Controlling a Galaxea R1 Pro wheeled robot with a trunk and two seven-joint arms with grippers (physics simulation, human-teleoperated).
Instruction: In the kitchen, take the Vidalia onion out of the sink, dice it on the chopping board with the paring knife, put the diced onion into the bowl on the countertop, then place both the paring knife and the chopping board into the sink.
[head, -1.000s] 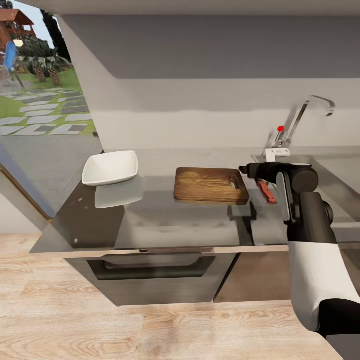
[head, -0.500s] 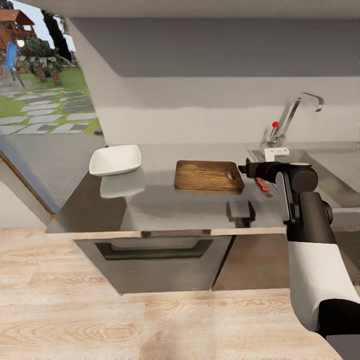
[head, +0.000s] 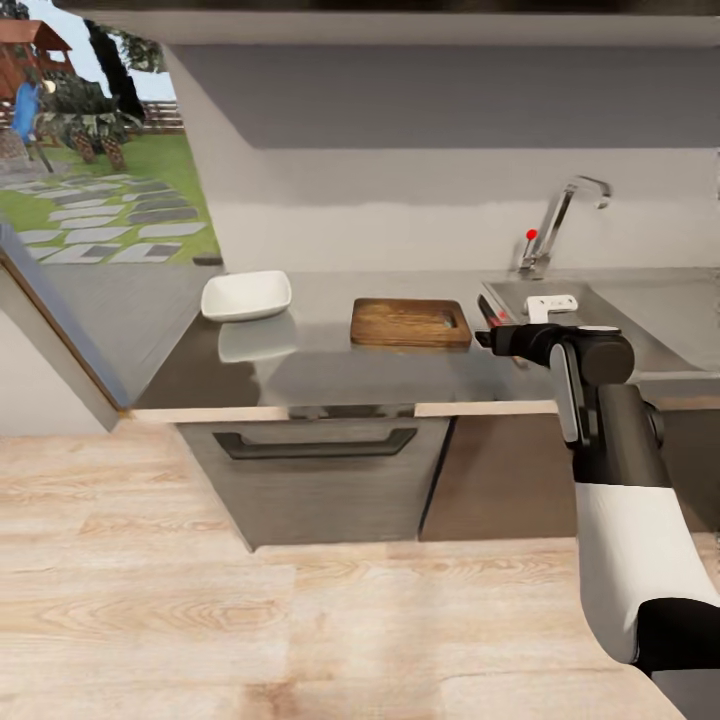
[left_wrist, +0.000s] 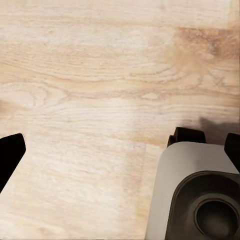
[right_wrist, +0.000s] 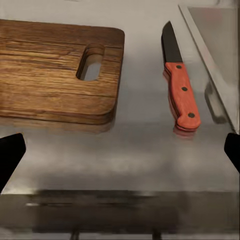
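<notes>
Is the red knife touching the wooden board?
Apart. In the right wrist view, bare countertop separates the paring knife from the chopping board.

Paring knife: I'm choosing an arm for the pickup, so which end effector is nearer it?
Right. The right end effector hangs open above the countertop facing the paring knife; the left end effector faces wooden floor.

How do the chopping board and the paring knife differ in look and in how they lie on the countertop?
The chopping board is a wide brown wooden rectangle with rounded corners and a slot hole at one end; the paring knife is slim, with a red handle and a short dark blade. The board lies nearer the bowl, the knife between board and sink. Both lie flat on the countertop, apart from each other, and no gripper touches them.
</notes>
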